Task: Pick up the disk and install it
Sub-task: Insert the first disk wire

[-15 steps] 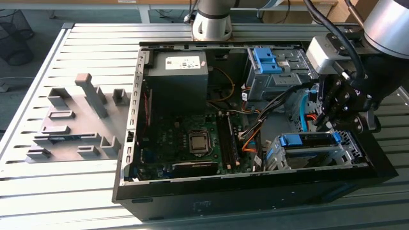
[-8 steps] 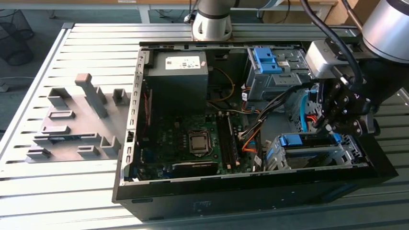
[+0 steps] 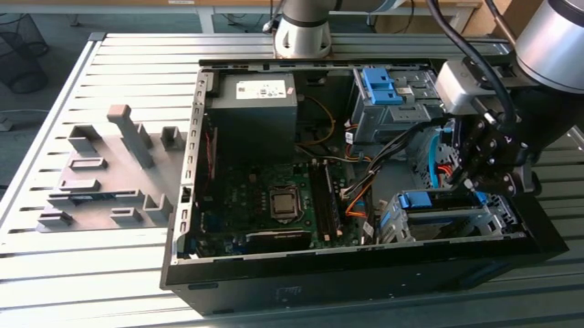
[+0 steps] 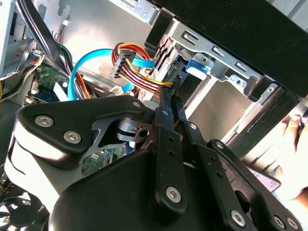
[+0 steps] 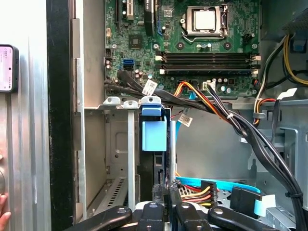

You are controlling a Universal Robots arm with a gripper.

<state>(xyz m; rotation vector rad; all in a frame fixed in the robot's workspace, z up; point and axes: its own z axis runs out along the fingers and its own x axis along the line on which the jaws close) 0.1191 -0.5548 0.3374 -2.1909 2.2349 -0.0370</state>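
The disk [image 3: 436,217] sits in the metal drive cage [image 3: 511,220] at the near right corner of the open computer case, its blue bracket [image 3: 427,199] on top. In the first wrist view the disk's blue bracket [image 5: 154,131] stands edge-on between the cage rails. My gripper [image 3: 474,181] hangs just above and behind the cage. Its two black fingers lie close together, shut on something thin, in both wrist views [image 5: 166,190] [image 4: 171,98]. The fingertips are close to a bundle of coloured power wires [image 4: 139,77] and point toward the bracket [image 4: 197,67].
A grey power supply [image 3: 254,102] and the motherboard [image 3: 273,198] fill the case. A tall blue latch [image 3: 379,85] stands on the rear bay. Black cables [image 5: 240,125] and a blue data cable [image 4: 79,72] run beside the cage. A person's hand [image 4: 293,144] and a phone [image 5: 7,67] are outside the case wall. Grey fixtures [image 3: 109,171] lie at the exterior view's left.
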